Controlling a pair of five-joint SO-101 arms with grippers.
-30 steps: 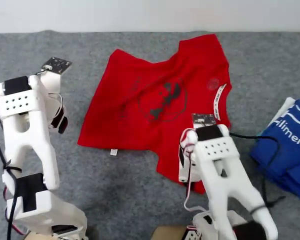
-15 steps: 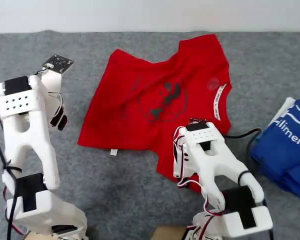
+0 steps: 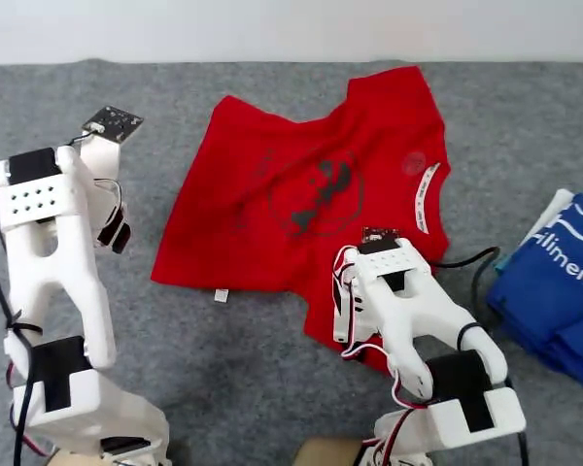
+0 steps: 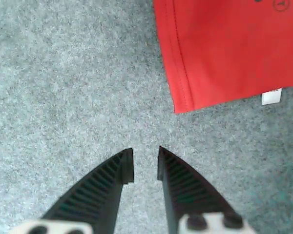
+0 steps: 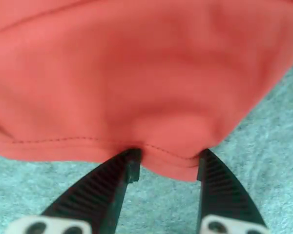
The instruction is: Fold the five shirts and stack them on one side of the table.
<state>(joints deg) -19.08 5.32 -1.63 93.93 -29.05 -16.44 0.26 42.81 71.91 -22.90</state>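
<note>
**Right fingers poised on the red shirt's edge**

Your right fingers (image 5: 115,180) are spread apart and held low, one on each side of a small bump in the stitched edge of the red shirt (image 3: 311,184). Nothing is clamped yet. The placement makes sense: a raised bit of cloth between the fingers gives them something to bite, where fabric lying flat on the bench (image 3: 223,388) would likely slip away.

The shirt itself lies spread out and unfolded in the middle of the bench. Its collar points toward the folded blue shirt (image 3: 554,291), which sits well apart at the bench's side and is probably the start of the stack.

Your left fingers (image 4: 112,175) hang over bare bench just beside the shirt's other near corner, close to its white tag (image 4: 272,97). They are parted only a little and hold nothing. I judge they are stationed there so both near corners can be lifted together for the first fold.
</note>
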